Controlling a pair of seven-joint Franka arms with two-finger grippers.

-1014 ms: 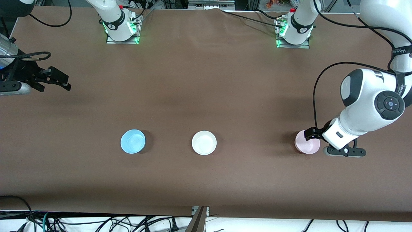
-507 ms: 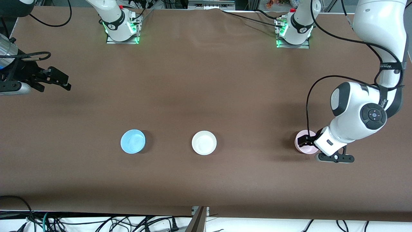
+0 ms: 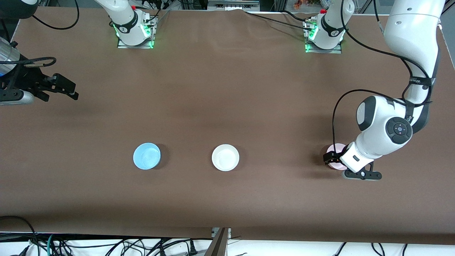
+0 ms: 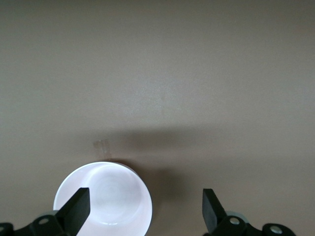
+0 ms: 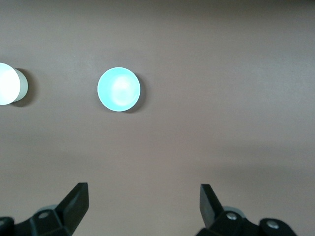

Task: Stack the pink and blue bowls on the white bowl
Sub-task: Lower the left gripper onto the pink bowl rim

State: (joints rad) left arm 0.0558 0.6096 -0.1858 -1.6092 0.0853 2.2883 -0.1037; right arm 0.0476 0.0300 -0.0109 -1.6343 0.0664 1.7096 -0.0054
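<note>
The pale pink bowl (image 3: 335, 150) sits toward the left arm's end of the table, partly covered by my left gripper (image 3: 331, 158). In the left wrist view the pink bowl (image 4: 106, 194) looks washed out. The left gripper (image 4: 145, 211) is open, with one finger (image 4: 78, 209) over the bowl's inside and the other (image 4: 211, 209) outside its rim. The white bowl (image 3: 225, 157) sits mid-table and the sky-blue bowl (image 3: 146, 156) beside it toward the right arm's end. My right gripper (image 3: 73, 90) waits open and empty above that end; its wrist view (image 5: 142, 204) shows the blue bowl (image 5: 119, 89) and the white bowl (image 5: 9, 83).
The brown table (image 3: 227, 89) carries only the three bowls. The two arm bases (image 3: 134, 32) (image 3: 324, 33) stand at the edge farthest from the front camera. Cables (image 3: 106, 245) hang below the table's near edge.
My left arm has swung toward the right arm's end, so its gripper now covers more of the pink bowl. The bowls and the right arm have not moved.
</note>
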